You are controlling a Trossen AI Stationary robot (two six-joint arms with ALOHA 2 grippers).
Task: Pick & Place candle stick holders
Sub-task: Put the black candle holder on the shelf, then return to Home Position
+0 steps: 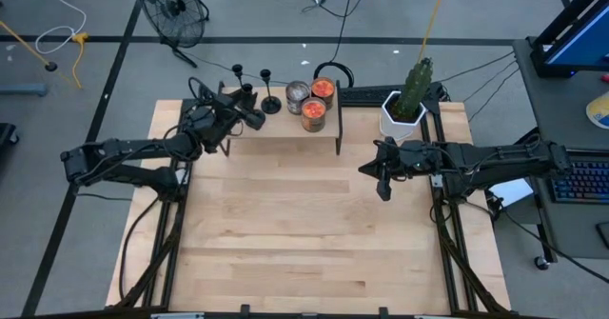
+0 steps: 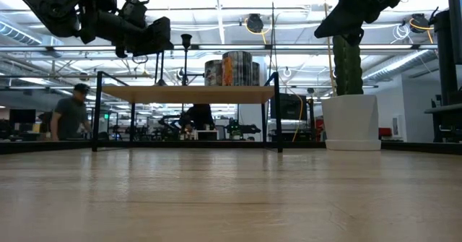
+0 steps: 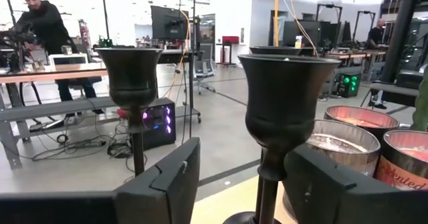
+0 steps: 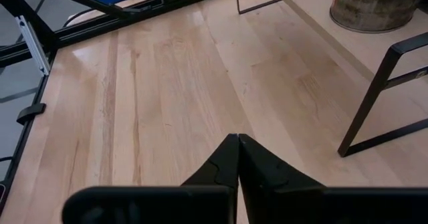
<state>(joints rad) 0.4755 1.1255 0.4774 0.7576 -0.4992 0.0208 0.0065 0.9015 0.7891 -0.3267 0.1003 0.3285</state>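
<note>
Left gripper [image 1: 255,119] is reaching over the raised wooden shelf [image 1: 285,131] at the table's far edge, fingers spread wide. In the left wrist view the open fingers [image 3: 160,184] are framing the stem of the nearest candle stick holder [image 3: 284,110]; no contact visible, so nothing is gripped any more.

Candle stick holders are standing upright on the shelf's left part: one near the left gripper [image 1: 247,92], one toward the shelf's back edge [image 1: 237,71], one just beside the jars [image 1: 270,100]. Which of these is the one between the fingers cannot be told for sure.

Glass jars [image 1: 312,103] are sitting mid-shelf, untouched. A potted cactus [image 1: 411,95] is standing to the shelf's right.

Right gripper [image 1: 383,188] is waiting over the bare table [image 1: 285,233], right of centre, fingers pressed together on nothing.

Progress, judged: all holders appear to be on the shelf. The holder at the left gripper has been placed and is being let go; only backing away remains.
</note>
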